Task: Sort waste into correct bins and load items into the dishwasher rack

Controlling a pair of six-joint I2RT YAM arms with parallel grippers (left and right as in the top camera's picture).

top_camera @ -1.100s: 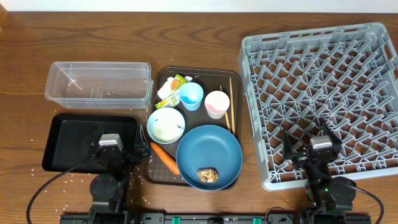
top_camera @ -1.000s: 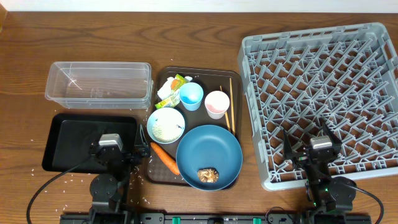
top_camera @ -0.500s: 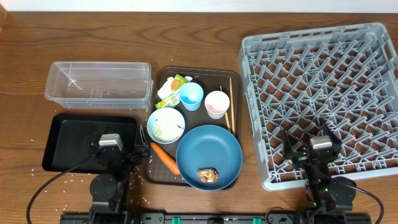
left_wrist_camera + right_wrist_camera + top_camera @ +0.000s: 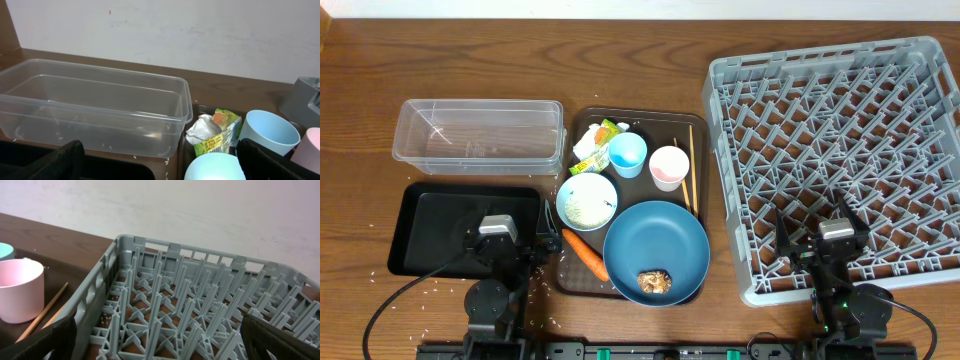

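The left hand (image 4: 500, 228) and the right hand (image 4: 825, 230) both gape apart. The carrot (image 4: 585, 253) lies at the plate's (image 4: 655, 238) nine o'clock.

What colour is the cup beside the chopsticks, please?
Pink; the cup shows best overhead.

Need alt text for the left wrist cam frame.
A clear plastic tub, a few rice grains at its base, fills the left of the view. Right of it sit crumpled white and yellow-green wrappers, a light blue cup and the edge of a pink cup. The left claw is open, fingers at the bottom corners.
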